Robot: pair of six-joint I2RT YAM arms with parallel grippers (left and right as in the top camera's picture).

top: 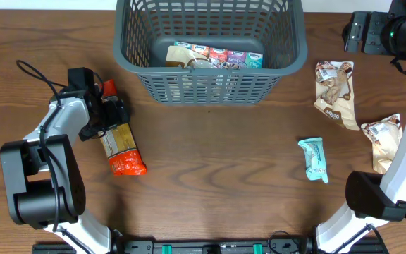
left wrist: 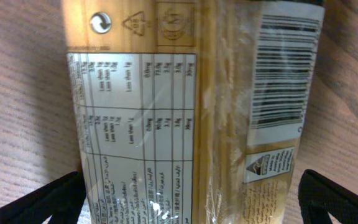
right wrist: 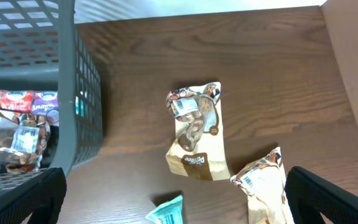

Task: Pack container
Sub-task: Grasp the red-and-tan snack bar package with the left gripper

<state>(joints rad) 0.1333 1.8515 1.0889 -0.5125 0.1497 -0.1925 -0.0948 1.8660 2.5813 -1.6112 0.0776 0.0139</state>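
Filling almost the whole left wrist view, the spaghetti packet point(left wrist: 185, 106) is lying flat on the desk point(top: 210, 176) with its back label up. The left hand point(left wrist: 191, 177) is standing over it with fingers wide, one at each long side, not yet closing.

The container point(top: 210, 88) is sitting at the far middle of the desk, close beside this packet, and some snack packets point(top: 217, 56) are already lying on its floor. To its right, a brown packet point(top: 335, 92), a second brown packet point(top: 383, 141) and a teal packet point(top: 314, 159) are waiting on the desk. The right hand point(right wrist: 176, 177) is hanging at the far right, wide and holding nothing.

I am judging the main risk to be at the left. The hand is sitting nearer the packet's far end than its middle, so on lifting the near end may be sagging and the glossy film sliding out. Squeezing hard may be breaking the sticks inside. Being long, the packet may also be catching on the container's tall rim.
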